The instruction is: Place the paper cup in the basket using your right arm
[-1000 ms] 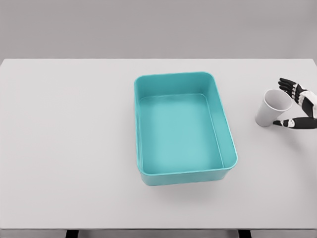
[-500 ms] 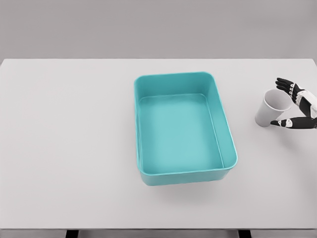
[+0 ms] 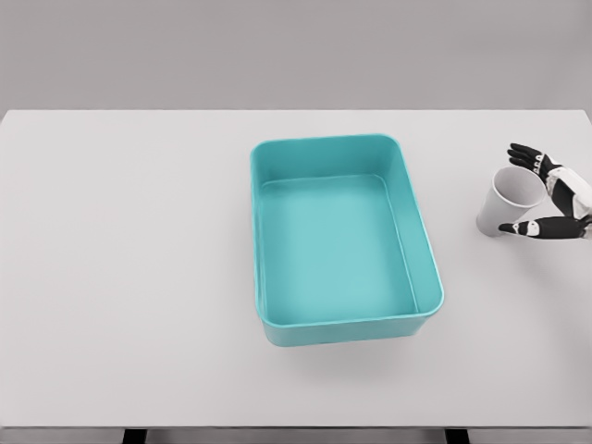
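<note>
A white paper cup [image 3: 504,201] stands on the table at the far right, its mouth tilted toward the right. My right hand [image 3: 525,191] reaches in from the right edge with its black fingers [image 3: 524,154] spread behind the cup's rim and the thumb in front of its base. The fingers bracket the cup loosely and do not clasp it. A teal rectangular basket [image 3: 425,248] sits in the middle of the table, to the left of the cup, with nothing inside. The left arm does not show.
The white table [image 3: 129,259] stretches wide on the basket's left. Its front edge runs along the bottom of the view, and a grey wall stands behind its far edge.
The right hand has slid a little leftward, so its fingers and thumb now reach further around the cup. The cup and basket stay where they were.
</note>
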